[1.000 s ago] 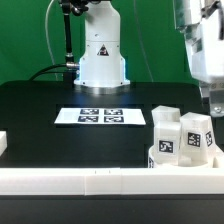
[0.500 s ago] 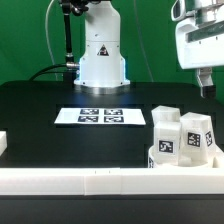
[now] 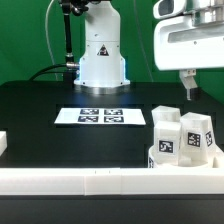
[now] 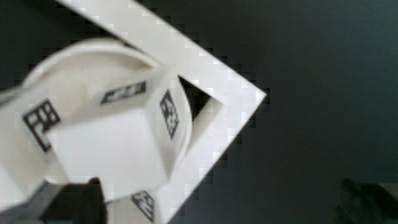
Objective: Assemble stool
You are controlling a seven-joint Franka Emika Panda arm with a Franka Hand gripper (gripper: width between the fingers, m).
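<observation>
White rigid plastic throughout: the stool seat [image 3: 182,158] sits against the corner of the border rail [image 3: 100,181], with three tagged legs [image 3: 165,132] standing on it. Parts look light, stiff and slick; I judge a leg is best pinched across its flat sides. Gripper [image 3: 188,86] hangs above the legs, clear of them, holding nothing; its fingers stand apart. Marker board [image 3: 101,116] lies flat on the black tabletop [image 3: 40,115], beyond the rail. The rail crowds low approaches.
</observation>
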